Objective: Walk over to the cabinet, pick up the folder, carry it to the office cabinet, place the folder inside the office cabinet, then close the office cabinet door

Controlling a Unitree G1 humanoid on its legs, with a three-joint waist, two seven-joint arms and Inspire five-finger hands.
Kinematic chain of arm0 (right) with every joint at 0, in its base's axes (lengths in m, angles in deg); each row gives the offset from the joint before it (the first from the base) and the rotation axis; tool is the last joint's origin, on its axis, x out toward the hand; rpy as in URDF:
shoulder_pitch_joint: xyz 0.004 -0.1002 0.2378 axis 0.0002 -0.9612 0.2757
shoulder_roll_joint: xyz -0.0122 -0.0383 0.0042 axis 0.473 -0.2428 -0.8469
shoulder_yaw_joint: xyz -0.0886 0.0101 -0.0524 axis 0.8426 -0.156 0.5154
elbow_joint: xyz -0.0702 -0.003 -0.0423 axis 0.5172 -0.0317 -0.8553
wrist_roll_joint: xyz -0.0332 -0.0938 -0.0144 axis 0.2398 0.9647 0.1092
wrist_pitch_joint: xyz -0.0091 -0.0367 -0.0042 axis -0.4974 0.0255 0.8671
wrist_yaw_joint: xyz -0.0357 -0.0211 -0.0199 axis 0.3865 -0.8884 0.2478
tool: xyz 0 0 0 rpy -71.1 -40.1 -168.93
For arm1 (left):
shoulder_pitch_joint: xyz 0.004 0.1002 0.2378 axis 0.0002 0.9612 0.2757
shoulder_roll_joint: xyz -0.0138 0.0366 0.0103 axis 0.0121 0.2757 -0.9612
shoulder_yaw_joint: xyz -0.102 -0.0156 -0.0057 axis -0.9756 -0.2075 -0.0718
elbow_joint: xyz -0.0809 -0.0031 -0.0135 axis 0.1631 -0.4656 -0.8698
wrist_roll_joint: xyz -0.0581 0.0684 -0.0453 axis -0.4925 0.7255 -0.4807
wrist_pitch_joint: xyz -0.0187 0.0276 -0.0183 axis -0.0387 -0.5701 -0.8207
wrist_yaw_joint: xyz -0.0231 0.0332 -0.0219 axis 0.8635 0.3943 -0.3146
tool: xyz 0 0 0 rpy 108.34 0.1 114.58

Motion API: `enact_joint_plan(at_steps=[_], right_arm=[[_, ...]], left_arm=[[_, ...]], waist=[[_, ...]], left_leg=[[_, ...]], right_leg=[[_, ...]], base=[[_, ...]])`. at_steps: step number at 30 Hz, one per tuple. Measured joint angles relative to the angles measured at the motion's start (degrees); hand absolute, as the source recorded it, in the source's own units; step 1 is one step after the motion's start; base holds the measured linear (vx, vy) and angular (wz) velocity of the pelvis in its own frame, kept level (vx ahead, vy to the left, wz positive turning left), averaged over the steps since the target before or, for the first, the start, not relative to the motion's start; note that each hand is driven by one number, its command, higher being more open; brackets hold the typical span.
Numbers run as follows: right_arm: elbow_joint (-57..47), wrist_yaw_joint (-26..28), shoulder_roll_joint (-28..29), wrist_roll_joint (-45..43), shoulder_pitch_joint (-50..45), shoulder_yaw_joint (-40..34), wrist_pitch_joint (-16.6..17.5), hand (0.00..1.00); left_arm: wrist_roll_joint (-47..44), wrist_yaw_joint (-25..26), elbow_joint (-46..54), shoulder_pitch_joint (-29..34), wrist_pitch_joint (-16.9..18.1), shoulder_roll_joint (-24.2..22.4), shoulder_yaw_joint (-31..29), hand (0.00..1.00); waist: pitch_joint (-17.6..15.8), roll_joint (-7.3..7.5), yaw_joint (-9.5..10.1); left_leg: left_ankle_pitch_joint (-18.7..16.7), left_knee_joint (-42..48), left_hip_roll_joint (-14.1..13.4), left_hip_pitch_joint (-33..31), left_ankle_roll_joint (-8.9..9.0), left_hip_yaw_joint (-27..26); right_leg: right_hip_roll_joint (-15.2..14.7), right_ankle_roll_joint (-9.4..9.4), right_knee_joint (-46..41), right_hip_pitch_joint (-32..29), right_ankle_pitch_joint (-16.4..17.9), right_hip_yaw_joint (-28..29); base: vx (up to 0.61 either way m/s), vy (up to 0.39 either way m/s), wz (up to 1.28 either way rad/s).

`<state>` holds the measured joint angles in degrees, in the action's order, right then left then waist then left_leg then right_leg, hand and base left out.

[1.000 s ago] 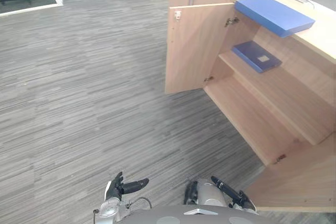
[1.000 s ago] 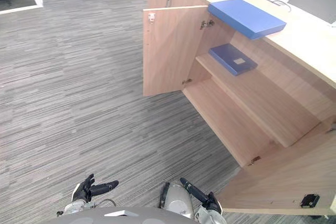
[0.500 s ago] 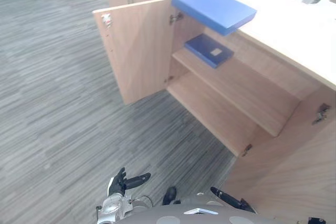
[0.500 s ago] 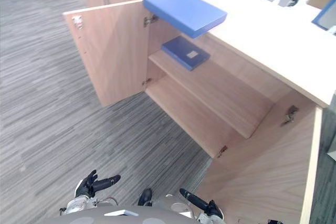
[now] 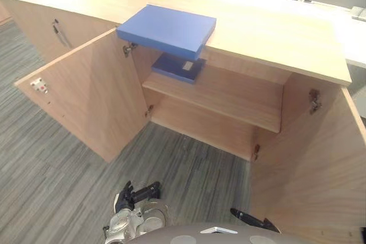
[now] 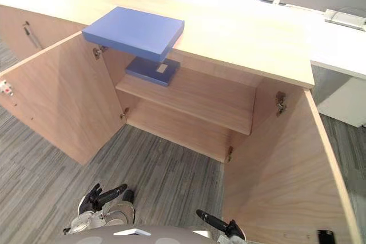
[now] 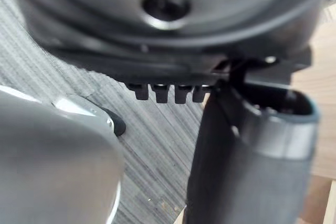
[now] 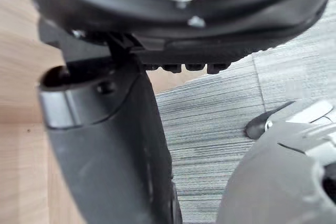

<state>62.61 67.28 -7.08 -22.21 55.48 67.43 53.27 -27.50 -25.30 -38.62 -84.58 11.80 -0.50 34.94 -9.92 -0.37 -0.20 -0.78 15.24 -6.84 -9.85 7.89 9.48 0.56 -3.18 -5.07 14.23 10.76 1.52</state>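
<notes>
**Supervisor:** How far along are you?

**Me:** Barely started, I'd judge. The blue folder (image 5: 167, 29) lies flat on the bench (image 5: 269, 32), one corner jutting past the front edge above the open compartment. I have not picked it up, so the carrying, the placing and the closing of the door are all left.

**Supervisor:** And your hands?

**Me:** Both are empty and hang low over the floor (image 5: 194, 170), well apart from the folder. My left hand (image 5: 135, 194) has its fingers straight and loosely spread. My right hand (image 5: 249, 218) points forward with the fingers stretched out together, close to the right door (image 5: 314, 164).

**Supervisor:** What about the office cabinet?

**Me:** Both doors stand wide open, the left door (image 5: 91, 95) swung out toward me. A darker blue folder (image 5: 178, 67) already lies on the upper shelf (image 5: 229, 92), just under the one on the bench. The bottom shelf looks bare.

**Supervisor:** What differs from a second ago?

**Me:** Mostly my own viewpoint. Then I saw the cabinet from its left side at a slant, off to my right. Now I face the opening nearly square on, with the right door in full sight. Both folders sit where they were, and my hands are as low and empty as before.
</notes>
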Motion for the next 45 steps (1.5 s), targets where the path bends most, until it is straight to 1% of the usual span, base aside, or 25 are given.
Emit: enact_joint_plan(at_steps=[1,3,4,5,7,10,11,13,15,16,17,18,19,21,22,23,24,25,30,34,35,36,38,40,45], right_arm=[[-0.04,0.49,1.3,0.15,-0.08,-0.53,-0.02,1.0],[0.06,1.03,2.09,0.19,-0.27,-0.92,-0.19,1.0],[0.05,1.34,2.09,0.25,-0.28,-1.09,-0.29,1.0],[0.01,2.04,1.97,0.37,-0.35,-1.53,-0.39,1.0],[-0.06,3.09,1.35,1.53,-0.43,-1.69,-0.51,1.0],[-1.4,4.22,0.81,2.56,-1.18,-3.11,-0.98,1.0],[-2.42,4.45,1.39,2.52,-1.67,-4.37,-0.78,1.0],[-3.57,5.26,1.59,2.5,-1.81,-5.02,-0.23,1.0],[-3.31,5.44,1.26,2.56,-1.83,-4.73,-0.22,1.0],[-3.26,5.53,1.1,2.57,-1.64,-3.81,-0.37,1.0],[-3.23,5.56,0.94,2.6,-1.49,-3.54,-0.38,1.0],[-3.23,5.52,0.7,2.58,-1.39,-2.7,-0.39,1.0],[-3.25,5.52,0.6,2.59,-1.37,-2.09,-0.38,1.0],[-3.27,5.4,0.94,2.59,-1.34,-0.94,-0.36,1.0],[-2.97,5.36,1.51,2.41,-1.09,-0.65,-0.41,1.0],[-2.29,5.38,1.24,2.5,-1.28,-0.85,-0.55,1.0],[-2.07,5.26,0.53,2.58,-1.63,-1.23,-0.38,1.0],[-2.02,5.21,0.0,2.58,-1.5,-1.36,-0.59,1.0],[-1.32,4.12,-0.22,4.97,-1.32,-1.63,-1.58,1.0],[-0.98,3.88,-0.23,6.42,-1.13,-1.56,-1.63,1.0],[-0.94,3.81,-0.14,7.01,-0.99,-1.41,-1.68,1.0],[-0.88,3.71,0.03,7.01,-0.86,-1.17,-1.8,1.0],[-0.9,3.68,0.09,6.98,-0.5,-0.82,-1.86,1.0],[-0.91,3.67,0.21,6.98,-0.64,-0.1,-1.87,1.0],[-1.03,3.88,0.37,6.97,-0.95,-0.09,-1.92,1.0]], left_arm=[[-0.06,-0.56,-0.28,-0.06,0.02,1.43,0.12,1.0],[-2.06,-2.14,-1.41,-0.39,-0.15,2.49,0.39,1.0],[-2.37,-2.52,-1.72,-0.42,-0.21,2.75,0.54,1.0],[-3.63,-3.53,-2.48,-0.36,-0.2,2.81,1.31,1.0],[-4.08,-5.1,-3.61,-0.21,-0.21,3.37,2.14,1.0],[-6.03,-8.32,-5.02,-0.07,-0.57,3.79,5.09,1.0],[-6.19,-9.34,-5.47,0.04,-1.14,3.93,5.43,1.0],[-8.06,-10.23,-6.49,0.13,-1.59,3.93,5.45,1.0],[-8.42,-10.34,-7.0,0.45,-1.89,4.02,5.42,1.0],[-8.42,-10.34,-7.04,0.68,-2.35,4.16,5.38,1.0],[-8.45,-10.35,-7.12,0.74,-2.54,4.1,5.38,1.0],[-8.58,-10.41,-7.19,0.82,-2.61,3.98,5.33,1.0],[-8.76,-10.56,-7.19,0.83,-2.64,3.96,5.1,1.0],[-9.22,-10.77,-7.08,0.85,-2.65,4.22,4.84,1.0],[-10.29,-10.79,-7.23,0.01,-2.62,5.01,4.7,1.0],[-10.22,-10.66,-7.51,0.01,-2.79,4.49,4.91,1.0],[-10.24,-10.75,-7.47,0.31,-2.83,2.83,4.56,1.0],[-10.17,-10.79,-7.26,0.17,-2.77,1.68,3.4,1.0],[-10.0,-10.48,-6.72,0.24,-2.59,1.03,2.54,1.0],[-10.0,-10.22,-6.07,-0.31,-2.62,1.16,2.68,1.0],[-10.13,-10.16,-5.37,-0.42,-2.6,1.67,3.34,1.0],[-10.35,-10.13,-4.9,-0.84,-2.62,2.28,4.34,1.0],[-10.73,-10.09,-4.68,-0.86,-2.68,2.32,5.57,1.0],[-11.4,-10.09,-4.42,-0.81,-2.85,3.08,7.38,1.0],[-15.01,-10.05,-1.5,0.76,-3.89,3.51,10.04,1.0]], waist=[[0.41,1.96,-0.12],[0.85,3.38,-0.05],[0.85,3.35,-0.07],[0.96,3.13,-0.11],[1.45,2.3,-0.1],[2.07,1.09,-0.48],[2.15,1.02,-0.99],[2.15,0.73,-1.99],[2.54,0.36,-1.67],[2.58,0.16,-1.67],[2.54,-0.1,-1.86],[2.48,-0.53,-2.08],[2.44,-0.55,-2.11],[2.54,0.57,-2.4],[2.19,2.64,-2.18],[2.34,2.39,-2.19],[3.29,0.74,-2.1],[3.27,-0.17,-2.02],[3.53,-0.14,-1.42],[3.23,-0.01,-1.25],[2.85,0.61,-0.72],[2.73,0.71,0.0],[2.75,0.81,0.03],[3.18,1.71,0.02],[3.7,1.96,-0.16]], left_leg=[[-0.95,-1.11,1.75,0.88,-0.96,-2.44],[-2.17,-1.04,3.42,1.94,-2.58,-5.77],[-2.73,-0.85,3.73,2.49,-3.08,-6.85],[-4.11,-0.61,4.46,3.71,-4.54,-9.31],[-5.44,-1.11,5.3,5.53,-6.13,-12.73],[-6.23,-4.03,7.51,8.71,-7.61,-15.92],[-6.44,-4.61,8.57,9.81,-8.38,-16.51],[-6.96,-4.67,9.59,12.25,-9.65,-16.89],[-7.19,-5.21,9.53,14.32,-10.44,-16.79],[-7.18,-5.92,8.6,15.2,-10.45,-16.13],[-7.17,-5.97,7.88,15.22,-10.43,-15.87],[-7.15,-6.18,6.26,15.22,-10.17,-15.35],[-7.18,-6.3,5.32,15.29,-9.57,-14.82],[-7.54,-5.99,5.06,15.28,-8.33,-13.69],[-8.95,-5.08,6.37,15.54,-6.42,-11.98],[-8.87,-4.89,5.92,15.52,-6.3,-11.14],[-9.5,-5.04,4.49,15.4,-5.31,-9.79],[-9.57,-5.56,3.31,15.97,-4.91,-9.16],[-10.37,-6.17,0.65,16.41,-2.68,-6.73],[-13.61,1.68,-0.62,12.61,-1.18,-6.62],[-14.15,4.5,-0.82,11.25,-0.91,-8.13],[-14.38,5.71,-0.82,10.85,-1.05,-9.83],[-14.52,4.42,-0.37,11.35,-1.59,-10.84],[-13.32,1.12,1.22,12.39,-3.23,-10.59],[-8.43,-7.95,4.08,16.28,-4.64,-10.6]], right_leg=[[-2.67,-0.65,-0.82,-1.04,0.34,0.84],[-5.42,-1.77,-1.86,-1.97,-0.12,2.22],[-6.09,-2.4,-2.25,-2.06,-0.52,2.21],[-7.56,-2.8,-3.51,-2.65,-0.76,2.49],[-9.09,-2.8,-7.6,-4.91,-0.76,3.83],[-10.69,-2.88,-22.06,-12.22,-0.96,5.3],[-11.58,-1.96,-28.99,-15.76,-1.86,5.12],[-13.6,2.24,-37.43,-18.51,-4.63,1.64],[-15.41,2.91,-38.61,-17.69,-4.31,-3.8],[-14.7,2.24,-38.25,-17.72,0.87,-8.08],[-13.7,2.14,-37.31,-17.95,2.82,-9.29],[-10.79,1.84,-34.16,-18.8,5.03,-11.03],[-8.69,1.95,-30.64,-19.34,5.22,-11.42],[-6.91,0.41,-21.42,-19.17,3.89,-10.59],[-6.86,0.95,-14.9,-17.3,-0.47,-9.79],[-6.23,0.95,-13.54,-16.26,-0.69,-10.33],[-4.68,1.7,-10.46,-15.09,-1.31,-11.38],[-3.48,1.77,-7.73,-13.23,-1.95,-12.42],[-0.11,3.01,-0.16,-7.83,-4.2,-15.37],[0.61,3.02,1.3,-6.09,-4.2,-17.16],[0.34,3.06,1.3,-5.9,-4.23,-17.18],[-0.16,3.08,1.27,-5.58,-4.24,-17.17],[-0.47,3.01,1.37,-5.57,-4.23,-17.12],[-1.67,2.23,2.4,-5.74,-4.74,-17.3],[-4.27,1.05,2.47,-5.84,-5.5,-17.46]], base=[[0.23,0.355,-0.72],[0.19,0.279,-0.66],[0.16,0.252,-0.81],[0.15,0.308,-0.89],[0.11,0.274,-0.92],[0.08,0.213,-0.6],[0.11,0.179,-0.09],[0.14,0.142,0.06],[0.19,0.063,0.02],[0.2,-0.008,0.03],[0.19,-0.061,0.16],[0.11,-0.112,0.21],[0.1,-0.132,0.29],[0.09,-0.172,0.34],[0.09,-0.23,0.35],[0.12,-0.265,0.36],[0.13,-0.209,0.27],[0.14,-0.177,0.23],[0.15,-0.089,0.23],[0.12,0.02,0.26],[0.08,0.086,0.06],[0.08,0.123,0.02],[0.05,0.123,0.08],[0.04,0.132,0.12],[0.01,0.094,0.08]])
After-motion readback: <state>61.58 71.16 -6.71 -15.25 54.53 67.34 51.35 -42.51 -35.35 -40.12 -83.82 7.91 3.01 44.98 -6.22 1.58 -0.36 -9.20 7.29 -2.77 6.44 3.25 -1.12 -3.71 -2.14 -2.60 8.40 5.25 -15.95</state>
